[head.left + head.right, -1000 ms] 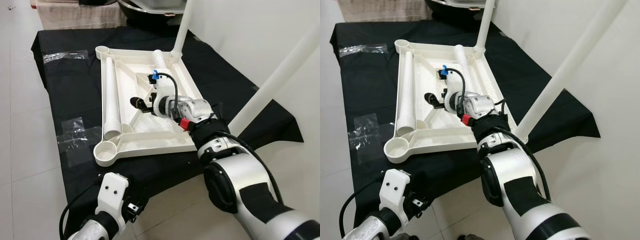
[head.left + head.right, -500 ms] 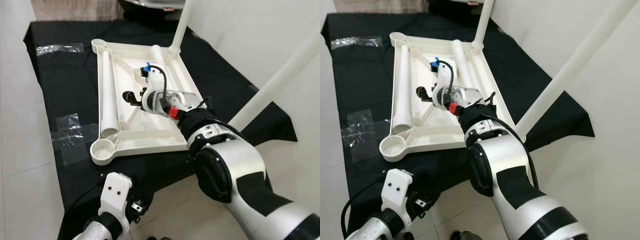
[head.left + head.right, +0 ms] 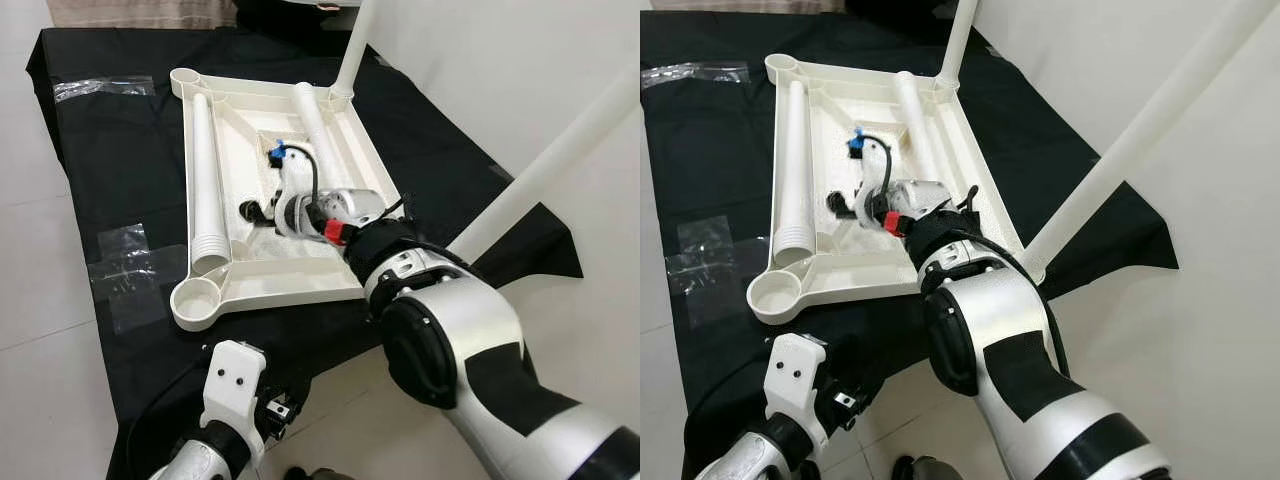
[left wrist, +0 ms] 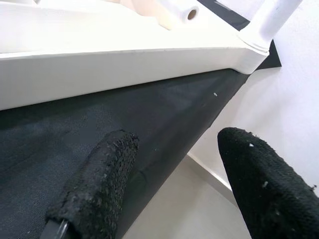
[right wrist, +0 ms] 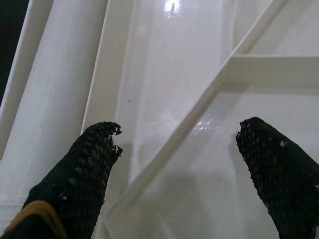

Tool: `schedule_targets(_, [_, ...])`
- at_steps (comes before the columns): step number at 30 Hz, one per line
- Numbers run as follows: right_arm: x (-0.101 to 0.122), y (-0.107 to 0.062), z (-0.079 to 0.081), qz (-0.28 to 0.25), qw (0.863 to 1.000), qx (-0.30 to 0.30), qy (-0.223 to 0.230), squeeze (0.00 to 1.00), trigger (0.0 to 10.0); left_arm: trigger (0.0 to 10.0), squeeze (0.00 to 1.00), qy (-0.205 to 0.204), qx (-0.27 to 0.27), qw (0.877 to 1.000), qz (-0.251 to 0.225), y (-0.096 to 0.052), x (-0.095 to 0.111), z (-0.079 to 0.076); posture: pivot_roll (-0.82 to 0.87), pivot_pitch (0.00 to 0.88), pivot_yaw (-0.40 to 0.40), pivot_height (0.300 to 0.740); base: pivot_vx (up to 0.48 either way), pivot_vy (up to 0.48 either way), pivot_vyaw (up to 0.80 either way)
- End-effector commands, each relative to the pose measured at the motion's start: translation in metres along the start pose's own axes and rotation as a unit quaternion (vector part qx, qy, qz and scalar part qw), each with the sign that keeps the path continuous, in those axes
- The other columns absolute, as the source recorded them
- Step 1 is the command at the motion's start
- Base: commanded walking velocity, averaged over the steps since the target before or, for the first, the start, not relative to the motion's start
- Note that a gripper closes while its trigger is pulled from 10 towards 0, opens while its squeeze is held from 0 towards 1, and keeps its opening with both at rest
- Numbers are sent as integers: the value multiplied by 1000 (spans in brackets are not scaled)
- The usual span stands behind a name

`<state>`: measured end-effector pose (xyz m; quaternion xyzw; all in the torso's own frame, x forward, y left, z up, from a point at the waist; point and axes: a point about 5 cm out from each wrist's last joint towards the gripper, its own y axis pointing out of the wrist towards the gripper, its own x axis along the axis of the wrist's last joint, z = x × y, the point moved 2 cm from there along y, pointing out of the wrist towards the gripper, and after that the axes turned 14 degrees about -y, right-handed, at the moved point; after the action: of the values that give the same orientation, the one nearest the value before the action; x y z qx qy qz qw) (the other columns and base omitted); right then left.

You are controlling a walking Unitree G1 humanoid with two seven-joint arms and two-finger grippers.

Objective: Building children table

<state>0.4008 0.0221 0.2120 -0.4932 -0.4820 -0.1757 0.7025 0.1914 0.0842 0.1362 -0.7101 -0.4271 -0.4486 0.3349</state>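
Upturned white table top (image 3: pixel 300 285) on black cloth (image 3: pixel 130 170), long axis toward 12 o'clock. Loose leg (image 3: pixel 207 185) inside along 9 o'clock rim, parallel. Right gripper (image 5: pixel 187 169) spread wide above ribs. Left gripper (image 4: pixel 169 179) parted too, near 6 o'clock edge.

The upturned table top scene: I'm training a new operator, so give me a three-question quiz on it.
1. True or false: the right gripper is open above the inside of the upturned table top.
2. How many legs already stand upright in corner sockets? A) none B) two C) four
3. Fill in: the loose leg lies along the table top's ____ side.

Key:
1. True; the right wrist view shows its fingers spread over a rib.
2. B; the far standing leg and the near standing leg.
3. Left.
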Motion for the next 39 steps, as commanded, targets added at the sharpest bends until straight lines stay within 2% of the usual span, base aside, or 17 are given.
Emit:
schedule_targets(1, [-13,3,1,27,1000,5,-9,0,10000,10000,0,-7,-2,1000,13,0,-6,-3,16,184,-268,740,0,0,0])
schedule_targets(8, [-28,8,1,47,999,-2,-25,0,10000,10000,0,-7,-4,1000,13,2,-6,-4,17,182,-270,740,0,0,0])
schedule_targets(9, [-32,10,-1,49,998,-7,-32,0,4353,10000,0,-7,-3,1000,12,1,-5,-4,19,184,-270,740,0,0,0])
schedule_targets(10, [-32,10,-1,49,998,-7,-32,0,4353,10000,0,-7,-3,1000,12,1,-5,-4,19,184,-270,740,0,0,0])
schedule_targets(11, [-36,11,-2,52,998,-8,-36,0,0,10000,0,-7,-2,1000,11,1,-5,-4,18,185,-270,740,0,0,0])
schedule_targets(24, [-39,10,-14,51,997,-28,-50,0,0,10000,0,-7,-2,1000,10,0,-5,-4,21,189,-268,740,0,0,0])
schedule_targets(28, [-41,10,-19,55,995,-27,-79,0,0,10000,0,-7,-2,1000,9,0,-4,-4,18,189,-267,740,0,0,0])
schedule_targets(30, [-45,9,-27,66,991,-24,-116,0,0,10000,0,-7,-1,1000,9,-1,-4,-3,18,188,-267,740,0,0,0])
schedule_targets(32, [-47,8,-29,71,990,-15,-123,0,0,10000,0,-7,0,1000,9,-1,-4,-3,16,187,-266,740,0,0,0])
schedule_targets(33, [-46,7,-31,68,991,-13,-113,0,10000,10000,0,-7,0,1000,9,-1,-4,-3,13,186,-263,740,0,0,0])
schedule_targets(35, [-44,6,-32,65,992,-12,-103,0,10000,10000,0,-8,1,1000,9,-1,-4,-2,13,186,-263,740,0,0,0])
schedule_targets(36, [-38,5,-32,51,996,-9,-76,0,10000,10000,0,-8,1,1000,10,-1,-4,-2,17,185,-262,740,0,0,0])
schedule_targets(37, [-38,5,-32,51,996,-9,-76,0,10000,10000,0,-8,1,1000,10,-1,-4,-2,17,185,-262,740,0,0,0])
schedule_targets(38, [-29,4,-31,25,999,-12,-32,0,10000,10000,0,-8,0,1000,11,-1,-4,-2,17,185,-262,740,0,0,0])
schedule_targets(39, [-14,1,-31,-13,1000,-15,23,1000,10000,10000,0,-8,0,1000,12,-1,-5,-2,23,184,-260,740,0,0,0])
